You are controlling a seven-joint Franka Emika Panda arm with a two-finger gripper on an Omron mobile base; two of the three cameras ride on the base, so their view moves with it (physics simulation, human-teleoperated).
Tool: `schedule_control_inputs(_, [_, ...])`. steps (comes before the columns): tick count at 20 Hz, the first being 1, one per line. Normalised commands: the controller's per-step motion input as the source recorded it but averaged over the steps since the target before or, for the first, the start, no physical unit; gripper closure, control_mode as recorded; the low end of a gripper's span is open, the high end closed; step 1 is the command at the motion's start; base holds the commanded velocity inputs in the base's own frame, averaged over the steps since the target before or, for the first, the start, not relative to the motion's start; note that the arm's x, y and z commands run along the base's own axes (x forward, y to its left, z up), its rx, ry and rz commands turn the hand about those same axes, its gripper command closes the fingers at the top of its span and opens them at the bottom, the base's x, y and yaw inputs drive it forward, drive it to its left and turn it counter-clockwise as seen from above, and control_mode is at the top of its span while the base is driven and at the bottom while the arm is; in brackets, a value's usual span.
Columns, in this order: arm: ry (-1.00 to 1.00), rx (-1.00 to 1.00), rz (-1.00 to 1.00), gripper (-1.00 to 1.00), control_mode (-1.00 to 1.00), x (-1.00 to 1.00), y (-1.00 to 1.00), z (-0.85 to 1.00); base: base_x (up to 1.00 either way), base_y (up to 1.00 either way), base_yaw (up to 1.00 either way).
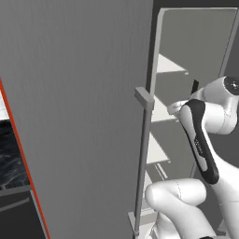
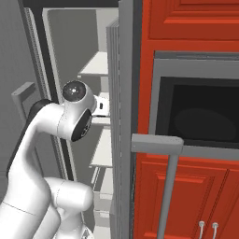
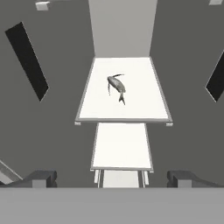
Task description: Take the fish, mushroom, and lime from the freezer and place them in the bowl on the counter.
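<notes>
The freezer (image 1: 79, 116) stands open, its wide grey door swung to the right, and my arm reaches into it. In the hand view I look down at its pale shelves. A small grey fish (image 3: 117, 87) lies on the upper white shelf (image 3: 140, 109), a little left of the shelf's middle. My gripper (image 3: 113, 178) is open and well short of the fish. Its dark fingertips (image 3: 40, 178) are spread wide with nothing between them. The mushroom, the lime and the bowl are out of view. A strip of the black marble counter (image 1: 9, 154) lies left of the freezer.
The door's long bar handle (image 1: 144, 158) runs close to my arm. Two smaller white shelves (image 3: 121, 146) sit below the fish's shelf. Red cabinets (image 2: 186, 23) and a dark oven window (image 2: 200, 116) stand right of the freezer.
</notes>
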Motion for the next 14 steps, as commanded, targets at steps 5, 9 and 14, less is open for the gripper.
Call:
schedule_control_inputs(5, [0.08, 0.00, 0.00, -1.00, -1.00, 0.45, 0.00, -0.08, 0.00, 0.00, 0.00])
schedule_control_inputs(9, [0.11, 0.00, 0.02, -1.00, -1.00, 0.50, 0.00, -0.17, 0.00, 0.00, 0.00])
schedule_control_inputs(14, [0.04, 0.00, 0.08, -1.00, -1.00, 0.39, 0.00, -0.20, 0.00, 0.00, 0.00])
